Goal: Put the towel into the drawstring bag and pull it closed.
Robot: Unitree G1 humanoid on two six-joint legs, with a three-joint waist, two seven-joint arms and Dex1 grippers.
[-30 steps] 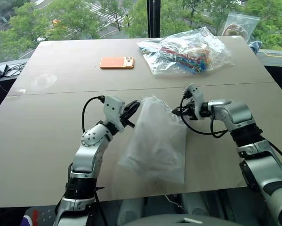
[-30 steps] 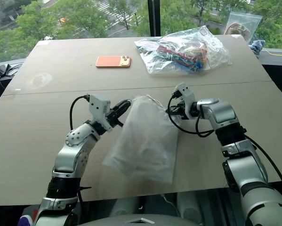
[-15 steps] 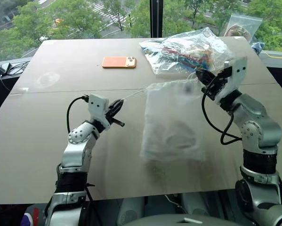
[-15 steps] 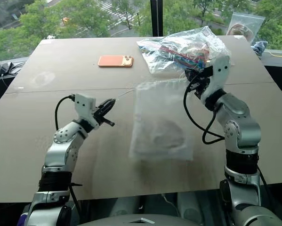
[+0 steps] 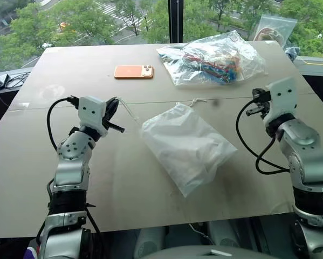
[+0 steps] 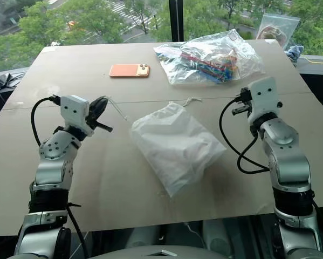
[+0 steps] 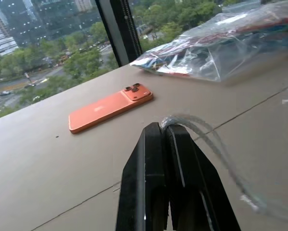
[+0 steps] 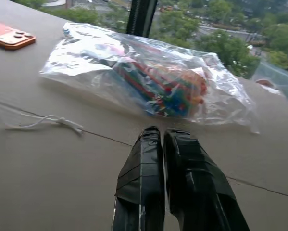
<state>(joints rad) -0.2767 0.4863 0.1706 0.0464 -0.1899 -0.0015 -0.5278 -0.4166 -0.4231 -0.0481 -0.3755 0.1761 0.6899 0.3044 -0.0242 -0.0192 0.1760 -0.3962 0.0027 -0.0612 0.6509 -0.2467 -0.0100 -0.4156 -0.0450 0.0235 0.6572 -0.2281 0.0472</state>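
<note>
Your left gripper (image 7: 163, 132) is pinching the white cord (image 7: 208, 144) of the drawstring bag (image 5: 185, 145), which is lying on the table (image 5: 69, 75) between both arms. Your right gripper (image 8: 165, 137) is holding nothing, fingers nearly together. No readable writing.

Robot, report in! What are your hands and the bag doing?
Left gripper shut on cord. Right gripper empty. Drawstring bag on table, not yet pulled closed. Nothing blocking.
</note>
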